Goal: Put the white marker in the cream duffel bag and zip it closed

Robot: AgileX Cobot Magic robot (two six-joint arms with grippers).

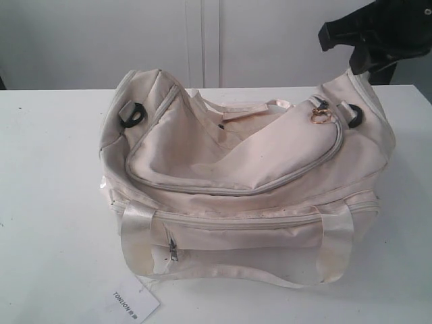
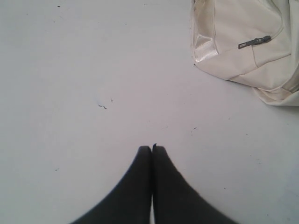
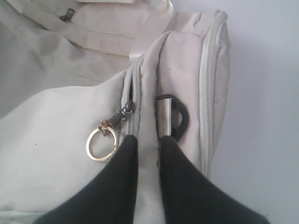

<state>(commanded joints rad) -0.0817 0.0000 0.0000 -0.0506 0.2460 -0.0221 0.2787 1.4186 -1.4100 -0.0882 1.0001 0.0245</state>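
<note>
My R end effector (image 3: pixel 148 138): fingers a slit apart astride bag cloth beside gold ring pull (image 3: pixel 101 144), grip unclear | L end effector (image 2: pixel 152 148) closed tight, empty | cream duffel bag (image 1: pixel 236 169) mid-frame on worktop (image 1: pixel 54 202), top zip closed | white marker unseen | risk: I pinch cloth, not pull, so zip snags.

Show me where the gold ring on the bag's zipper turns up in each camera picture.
Exterior view: the gold ring pull lies at the upper right of the cream duffel bag, beside a black end ring.
Left wrist view: not in it; only a bag corner shows.
Right wrist view: gold ring pull near the middle, across a seam from the black end ring.
Shared landmark: the black end ring, in exterior and right wrist views.
</note>
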